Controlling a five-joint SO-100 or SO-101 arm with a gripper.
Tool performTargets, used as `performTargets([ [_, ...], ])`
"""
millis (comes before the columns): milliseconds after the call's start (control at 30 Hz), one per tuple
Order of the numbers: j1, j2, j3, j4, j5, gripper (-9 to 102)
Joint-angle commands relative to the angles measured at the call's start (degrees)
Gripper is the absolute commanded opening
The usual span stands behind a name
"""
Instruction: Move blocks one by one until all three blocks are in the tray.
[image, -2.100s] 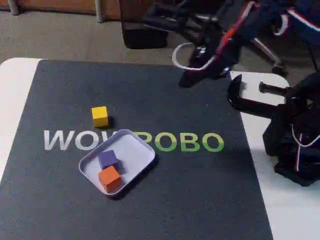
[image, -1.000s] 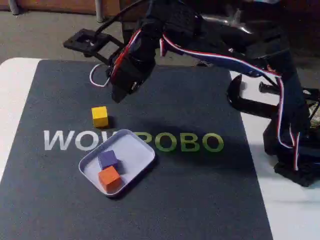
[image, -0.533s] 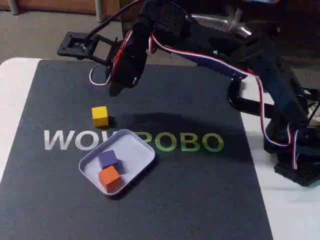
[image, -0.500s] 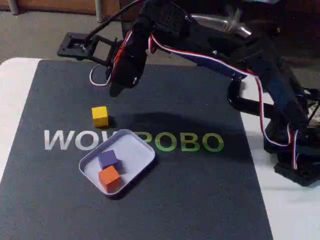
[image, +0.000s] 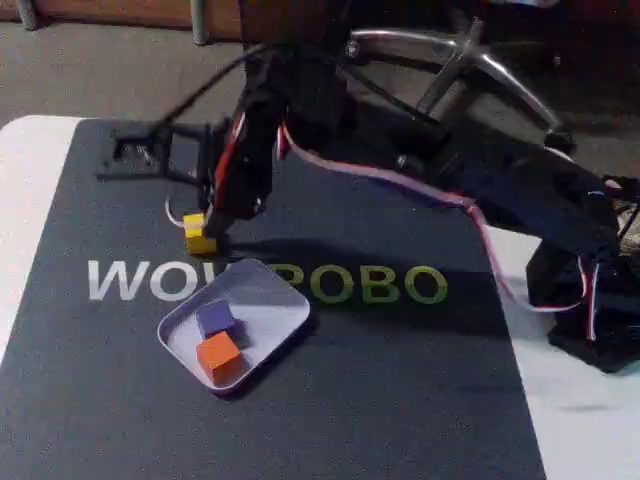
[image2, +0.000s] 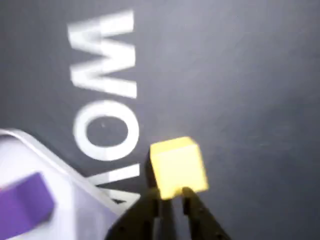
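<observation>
In the fixed view the black arm (image: 400, 170) reaches from the right side over the dark mat (image: 400, 380) that covers the white table (image: 30, 170). Its gripper (image: 205, 228) is down at the yellow block (image: 199, 238), which stands on the mat just above the printed letters and near the upper left rim of the tray (image: 275, 300). The purple block (image: 216, 318) and the orange block (image: 219, 356) lie inside the tray, touching each other. In the wrist view, which is blurred, the two dark fingertips (image2: 192, 202) of the gripper (image2: 172, 197) are almost together, with only a thin gap, and they meet the lower edge of the yellow block (image2: 177, 165). They do not grasp it.
</observation>
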Motion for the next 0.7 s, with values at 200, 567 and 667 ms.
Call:
performTargets([
  [200,1.9,-1.6,-10.9,4.9,-0.3,9],
  [567,1.6,-0.8,-10.9,3.8,0.7,20],
  [667,2.2,-1.1,-10.9,2.8,1.7,20],
])
